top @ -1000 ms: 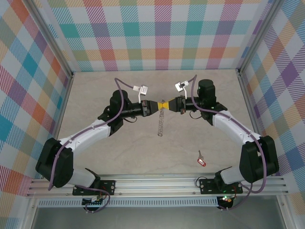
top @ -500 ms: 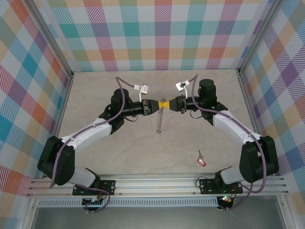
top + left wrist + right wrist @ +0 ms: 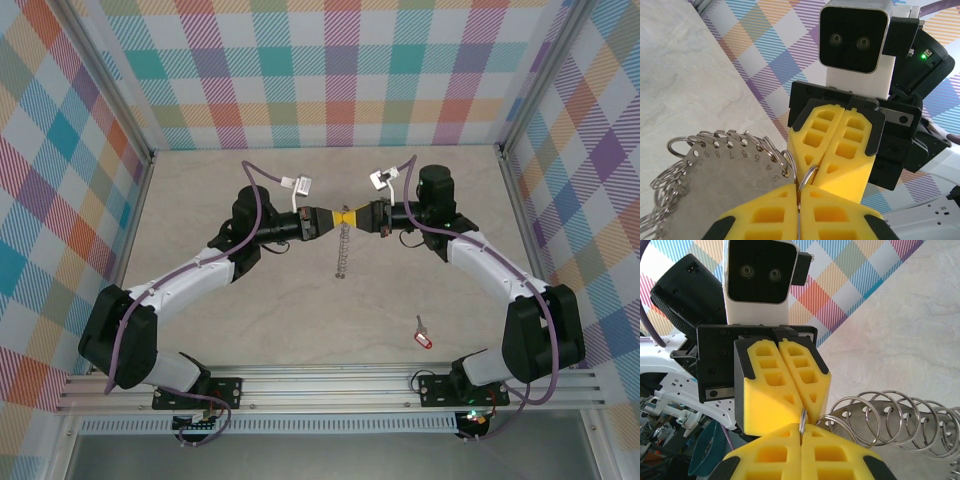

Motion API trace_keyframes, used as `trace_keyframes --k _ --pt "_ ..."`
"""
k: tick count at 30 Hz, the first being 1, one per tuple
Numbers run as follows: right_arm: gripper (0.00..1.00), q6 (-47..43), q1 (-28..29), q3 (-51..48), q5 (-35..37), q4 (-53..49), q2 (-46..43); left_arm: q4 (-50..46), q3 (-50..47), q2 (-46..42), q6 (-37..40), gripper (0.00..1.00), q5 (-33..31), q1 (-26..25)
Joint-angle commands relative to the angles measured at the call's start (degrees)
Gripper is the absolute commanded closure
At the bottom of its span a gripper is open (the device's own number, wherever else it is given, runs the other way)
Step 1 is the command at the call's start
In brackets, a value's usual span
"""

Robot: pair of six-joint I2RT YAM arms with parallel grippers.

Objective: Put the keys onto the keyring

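The keyring [image 3: 343,250] hangs in the air over the middle of the table [image 3: 250,320]. It is a thin grey plate [image 3: 735,170] stamped with numbers, its edge fringed with small wire loops [image 3: 875,412], and it dangles below the point where the two arms meet. The left gripper [image 3: 337,219] and the right gripper [image 3: 353,218] face each other tip to tip. Each has its yellow jaws pressed together on a small loop at the top of the keyring, and both wrist views show wire caught in the seam between the jaws. Gripping from both sides probably steadies the loop, or readies it to be pried apart so a key can slip on.

The key [image 3: 424,338], red-headed with a short silver blade, lies flat on the table well apart from the keyring, near the base of the right arm. Neither gripper touches it, so the threading itself looks not yet begun.

The jaws cover the joint, so it cannot be told whether both grippers pinch the same loop or two neighbouring ones. The far part of the plate is cut off at the frame edge in both wrist views. From above the keyring reads as little more than a thin, chain-like line, and the key's hole is too small to make out.
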Motion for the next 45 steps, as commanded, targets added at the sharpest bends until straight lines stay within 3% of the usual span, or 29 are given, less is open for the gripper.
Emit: trace_keyframes --k 1,4,6,12,18,25,34,45 --pt "1.00 0.33 0.78 -0.30 -3.22 2.16 0.79 5.36 2.56 0.19 -0.41 1.00 0.43 -0.75" --pt "1.00 0.61 0.80 -0.59 -2.47 2.39 1.10 5.16 2.40 0.34 -0.24 1.00 -0.23 -0.93" --pt "0.93 0.78 0.75 -0.68 -1.87 2.60 1.23 4.06 2.23 0.22 0.43 1.00 -0.83 -0.89" --pt "0.60 1.89 -0.48 -1.32 0.47 3.04 0.58 -1.95 1.17 -0.29 4.90 1.00 -3.60 -0.93" --pt "0.40 2.98 -2.88 -4.05 4.04 2.26 -2.24 -5.13 -0.86 -0.70 8.38 1.00 -5.18 -0.93" --pt "0.38 1.84 -3.85 -7.81 8.69 -0.03 -5.09 -9.20 -0.75 -0.09 12.56 1.00 -4.41 -0.98" --pt "0.43 4.08 -3.69 -10.59 5.13 4.67 -3.02 -17.03 3.73 3.02 19.04 1.00 0.43 -0.93" --pt "0.51 7.30 -3.53 -13.35 2.68 9.81 -0.66 -18.00 6.10 5.87 19.82 1.00 2.75 -1.02"
